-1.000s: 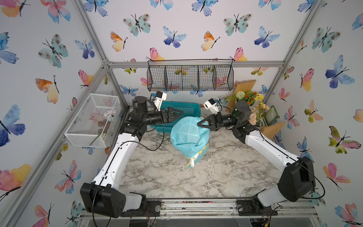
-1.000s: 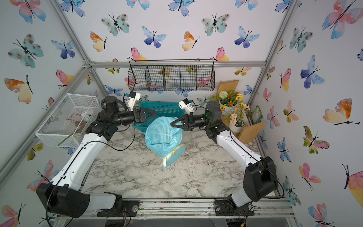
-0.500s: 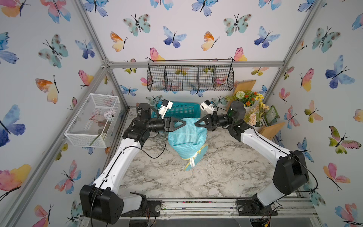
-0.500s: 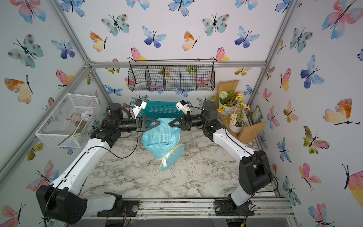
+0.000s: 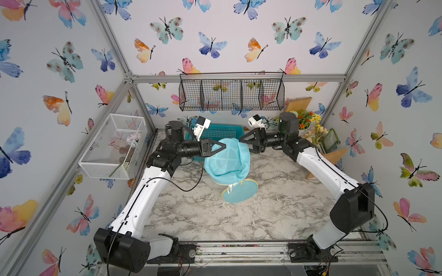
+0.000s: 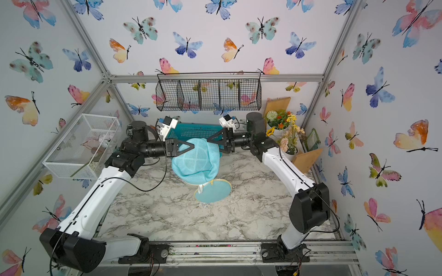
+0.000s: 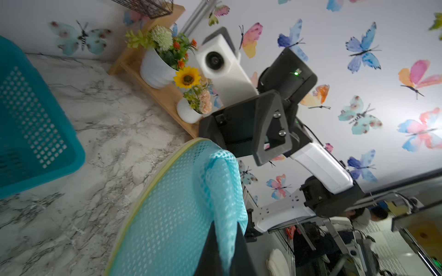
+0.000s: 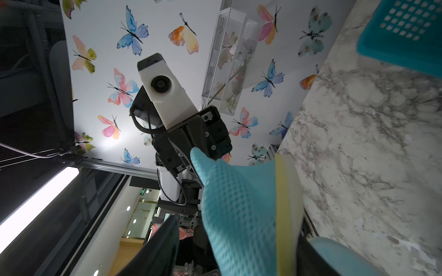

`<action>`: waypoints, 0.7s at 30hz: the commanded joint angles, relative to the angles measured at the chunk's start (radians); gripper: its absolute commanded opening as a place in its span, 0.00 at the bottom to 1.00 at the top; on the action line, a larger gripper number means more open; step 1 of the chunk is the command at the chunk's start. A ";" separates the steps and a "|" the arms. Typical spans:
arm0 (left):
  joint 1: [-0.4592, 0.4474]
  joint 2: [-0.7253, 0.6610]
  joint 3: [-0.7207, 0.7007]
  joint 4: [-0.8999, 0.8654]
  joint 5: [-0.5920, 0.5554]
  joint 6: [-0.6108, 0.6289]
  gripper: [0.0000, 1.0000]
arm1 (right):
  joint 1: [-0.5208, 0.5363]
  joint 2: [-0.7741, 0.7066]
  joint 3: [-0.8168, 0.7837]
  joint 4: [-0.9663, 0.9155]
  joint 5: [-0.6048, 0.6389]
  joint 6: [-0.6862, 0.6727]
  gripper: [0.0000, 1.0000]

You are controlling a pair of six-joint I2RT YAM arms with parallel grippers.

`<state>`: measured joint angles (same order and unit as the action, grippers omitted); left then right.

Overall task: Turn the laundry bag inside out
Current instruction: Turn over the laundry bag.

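The laundry bag (image 5: 227, 160) (image 6: 196, 160) is light-turquoise mesh with yellow piping and hangs above the marble table (image 5: 239, 222). Its round end flap (image 5: 240, 191) with a white loop droops in the air over the table. My left gripper (image 5: 224, 145) (image 6: 193, 145) comes in from the left, shut on a fold of the mesh at the bag's top. The left wrist view shows that fold (image 7: 224, 191) pinched in the left gripper (image 7: 226, 229). My right gripper (image 5: 244, 144) (image 8: 236, 239) is open at the bag's upper right, with mesh (image 8: 239, 203) loose between its spread fingers.
A rigid teal slotted basket (image 5: 222, 131) stands behind the bag at the back. A black wire basket (image 5: 232, 95) hangs on the back wall, and a white mesh box (image 5: 114, 145) on the left wall. Flower pots (image 5: 308, 121) on a wooden shelf fill the back right corner.
The left gripper moved in and shut on the bag's mesh. The right gripper, shut on the bag before, has opened. The bag shifted slightly toward the back.
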<state>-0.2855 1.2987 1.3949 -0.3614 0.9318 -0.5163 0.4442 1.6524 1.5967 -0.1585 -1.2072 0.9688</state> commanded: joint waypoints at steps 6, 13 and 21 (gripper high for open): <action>-0.017 0.017 0.104 -0.152 -0.505 -0.049 0.00 | 0.026 0.007 0.131 -0.644 0.328 -0.415 0.75; -0.076 0.046 0.171 -0.146 -0.562 -0.103 0.00 | 0.099 0.041 0.103 -0.565 0.383 -0.389 0.80; -0.076 0.040 0.198 -0.130 -0.472 -0.145 0.00 | 0.086 0.050 0.071 -0.379 0.374 -0.362 0.13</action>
<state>-0.3660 1.3491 1.5639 -0.5064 0.4252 -0.6403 0.5438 1.7245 1.6890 -0.6544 -0.8494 0.5972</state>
